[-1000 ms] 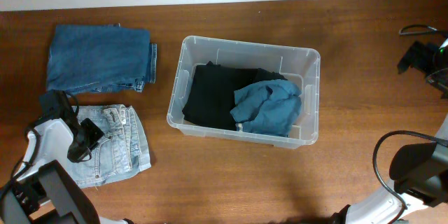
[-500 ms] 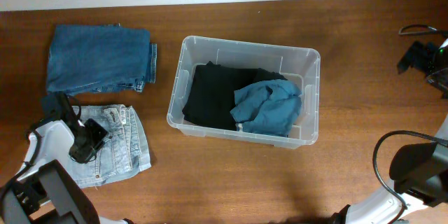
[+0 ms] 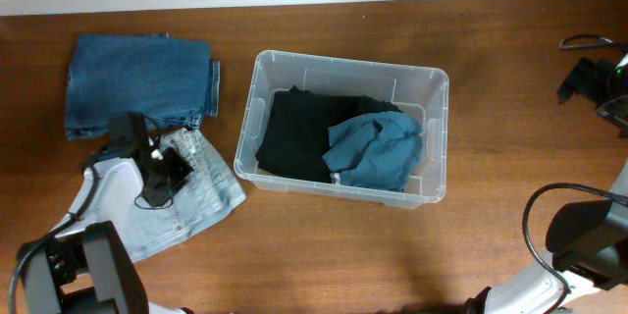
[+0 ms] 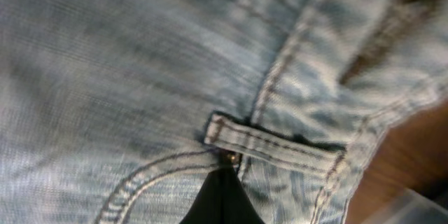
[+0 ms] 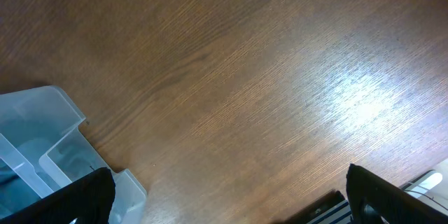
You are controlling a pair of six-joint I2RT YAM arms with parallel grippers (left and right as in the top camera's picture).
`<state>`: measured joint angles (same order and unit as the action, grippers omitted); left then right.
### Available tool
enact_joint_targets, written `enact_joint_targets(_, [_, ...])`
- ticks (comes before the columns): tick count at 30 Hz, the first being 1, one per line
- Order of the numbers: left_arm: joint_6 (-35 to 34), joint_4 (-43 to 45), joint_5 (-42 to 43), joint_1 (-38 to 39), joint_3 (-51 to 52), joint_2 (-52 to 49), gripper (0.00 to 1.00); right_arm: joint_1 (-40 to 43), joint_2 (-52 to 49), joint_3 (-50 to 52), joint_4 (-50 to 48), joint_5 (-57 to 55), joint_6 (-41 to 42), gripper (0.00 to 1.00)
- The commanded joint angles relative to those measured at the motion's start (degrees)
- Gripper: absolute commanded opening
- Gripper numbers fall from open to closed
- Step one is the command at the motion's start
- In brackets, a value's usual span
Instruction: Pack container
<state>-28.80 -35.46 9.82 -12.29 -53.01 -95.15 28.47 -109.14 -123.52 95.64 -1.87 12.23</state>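
Overhead: the clear bin, with rounded corners and a thick rim, sits mid-desk. It holds a black garment and a teal one. Just left of it, the left hand is clenched on pale shorts. Jeans lie folded at the far left corner.

Left wrist: dark fingertips meet at a belt loop.

Right wrist: the right hand is released, fingers wide apart over bare desk. The bin's corner shows lower left.

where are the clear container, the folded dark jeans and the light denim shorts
container (image 3: 345, 63), overhead view, on its far rim
folded dark jeans (image 3: 137, 78), overhead view, middle of the folded stack
light denim shorts (image 3: 211, 191), overhead view, bare cloth near their right edge
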Motion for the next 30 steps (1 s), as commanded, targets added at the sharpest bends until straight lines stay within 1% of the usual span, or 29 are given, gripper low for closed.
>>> enact_joint_targets(1, [-1.18,2.36,3.34,1.81,0.52,-0.74,0.01,0.07,0.02,0.09,-0.07,0.13,0.66,0.98])
enact_joint_targets(4, [-0.2,2.49,3.28,1.75,-0.04,-0.72,0.01,0.07,0.02,0.09,-0.07,0.13,0.66,0.98])
enact_joint_targets(7, [6.1,1.16,3.08,1.64,-2.71,-0.57,0.01,0.07,0.02,0.09,-0.07,0.13,0.66,0.99])
enact_joint_targets(8, [6.8,0.13,2.69,1.42,-3.74,-0.33,0.02,0.07,0.02,0.09,-0.07,0.13,0.66,0.99])
enact_joint_targets(10, [9.49,-3.28,2.38,-0.35,-7.19,0.55,0.16,0.07,0.02,0.09,-0.07,0.13,0.66,0.99])
enact_joint_targets(11, [10.91,-5.55,2.36,-2.16,-9.27,1.29,0.35,0.07,0.02,0.09,-0.07,0.13,0.66,0.99])
enact_joint_targets(12, [11.87,-6.91,2.4,-3.69,-10.51,1.77,0.39,0.07,0.02,0.09,-0.07,0.13,0.66,0.98])
enact_joint_targets(13, [12.28,-7.76,2.38,-4.96,-11.26,2.1,0.41,0.07,0.02,0.09,-0.07,0.13,0.66,0.99])
enact_joint_targets(14, [12.44,-8.48,2.38,-6.69,-11.93,2.47,0.46,0.07,0.02,0.09,-0.07,0.13,0.66,0.99])
enact_joint_targets(15, [12.44,-9.09,2.4,-8.55,-12.37,2.8,0.54,0.07,0.02,0.09,-0.07,0.13,0.66,0.98])
enact_joint_targets(16, [12.44,-9.46,2.4,-10.99,-12.52,3.1,0.66,0.07,0.02,0.09,-0.07,0.13,0.66,0.99])
enact_joint_targets(17, [12.44,-9.94,2.43,-13.77,-12.52,3.21,0.72,0.07,0.02,0.09,-0.07,0.13,0.66,0.98])
enact_joint_targets(18, [12.44,-10.75,2.43,-16.9,-12.5,3.19,0.75,0.07,0.02,0.09,-0.07,0.13,0.66,0.98])
enact_joint_targets(20, [13.35,-11.67,2.45,-20.33,-12.37,3.19,0.76,0.07,0.02,0.09,-0.07,0.13,0.66,0.98])
enact_joint_targets(21, [15.17,-12.2,2.49,-23.04,-12.22,3.19,0.76,0.07,0.02,0.09,-0.07,0.13,0.66,0.99])
enact_joint_targets(24, [16.98,-12.17,2.89,-26.1,-10.67,3.19,0.76,0.04,0.02,0.09,-0.07,0.13,0.66,0.99])
enact_joint_targets(30, [17.81,-8.2,3.08,-27.78,-6.4,3.13,0.76,0.07,0.02,0.09,-0.07,0.13,0.66,0.98])
